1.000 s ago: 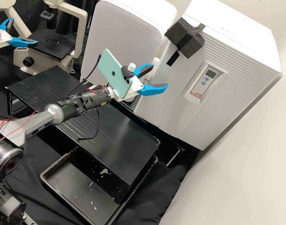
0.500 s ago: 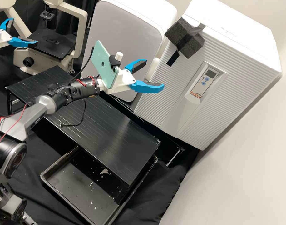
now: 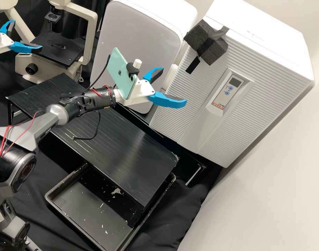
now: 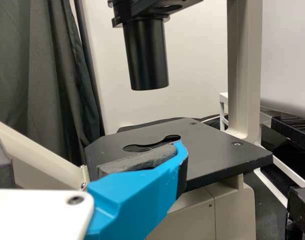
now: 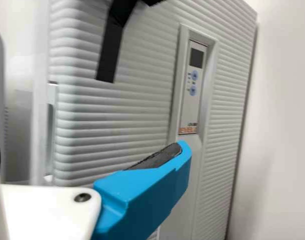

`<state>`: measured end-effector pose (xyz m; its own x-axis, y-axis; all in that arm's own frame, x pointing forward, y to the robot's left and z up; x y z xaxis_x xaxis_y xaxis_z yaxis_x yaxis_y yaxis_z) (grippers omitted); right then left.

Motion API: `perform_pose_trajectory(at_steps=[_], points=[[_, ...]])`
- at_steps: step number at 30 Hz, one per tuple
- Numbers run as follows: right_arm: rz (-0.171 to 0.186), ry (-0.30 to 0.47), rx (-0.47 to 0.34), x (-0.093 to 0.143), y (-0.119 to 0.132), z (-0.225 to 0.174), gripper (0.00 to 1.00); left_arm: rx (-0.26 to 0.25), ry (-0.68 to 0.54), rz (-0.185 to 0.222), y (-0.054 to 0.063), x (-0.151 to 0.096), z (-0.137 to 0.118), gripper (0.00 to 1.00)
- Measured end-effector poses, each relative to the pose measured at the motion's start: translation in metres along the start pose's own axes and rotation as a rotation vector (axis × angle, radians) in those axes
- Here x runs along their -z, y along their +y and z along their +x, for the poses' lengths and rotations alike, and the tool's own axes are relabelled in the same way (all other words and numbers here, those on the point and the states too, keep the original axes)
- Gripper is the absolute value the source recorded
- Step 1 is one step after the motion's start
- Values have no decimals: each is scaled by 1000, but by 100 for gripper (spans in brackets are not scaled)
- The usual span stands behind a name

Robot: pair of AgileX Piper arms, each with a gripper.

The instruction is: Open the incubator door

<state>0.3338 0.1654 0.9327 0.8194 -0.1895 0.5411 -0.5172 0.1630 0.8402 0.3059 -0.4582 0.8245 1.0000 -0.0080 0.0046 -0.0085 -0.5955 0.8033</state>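
- The right claw (image 3: 173,86), at the centre of the frame, is held well open and empty, its fingers aimed towards the incubator, presumably so that the door's near edge can be taken; whether the door is touched cannot be told.
- A mint phone (image 3: 119,69) is mounted behind that claw, perhaps for recording.
- The incubator door (image 3: 229,136), right of centre, appears shut; its ribbed front is turned towards the arm, which should ease the approach.
- A dark foam block (image 3: 217,52) is taped at the door's upper part, possibly as padding.
- The left claw (image 3: 27,35) is held open and empty at upper left, by the microscope (image 3: 25,66), probably kept out of the way.
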Motion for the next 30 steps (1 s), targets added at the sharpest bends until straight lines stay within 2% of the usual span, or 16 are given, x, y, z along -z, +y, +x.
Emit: perform_pose_trajectory(at_steps=[5,10,30], points=[[4,-11,-9,-4,2,3,0,0,0,0,0,0,0,100],[24,-17,-13,-5,3,4,0,0,0,0,0,0,0,100],[24,-17,-13,-5,3,4,0,0,0,0,0,0,0,100]])
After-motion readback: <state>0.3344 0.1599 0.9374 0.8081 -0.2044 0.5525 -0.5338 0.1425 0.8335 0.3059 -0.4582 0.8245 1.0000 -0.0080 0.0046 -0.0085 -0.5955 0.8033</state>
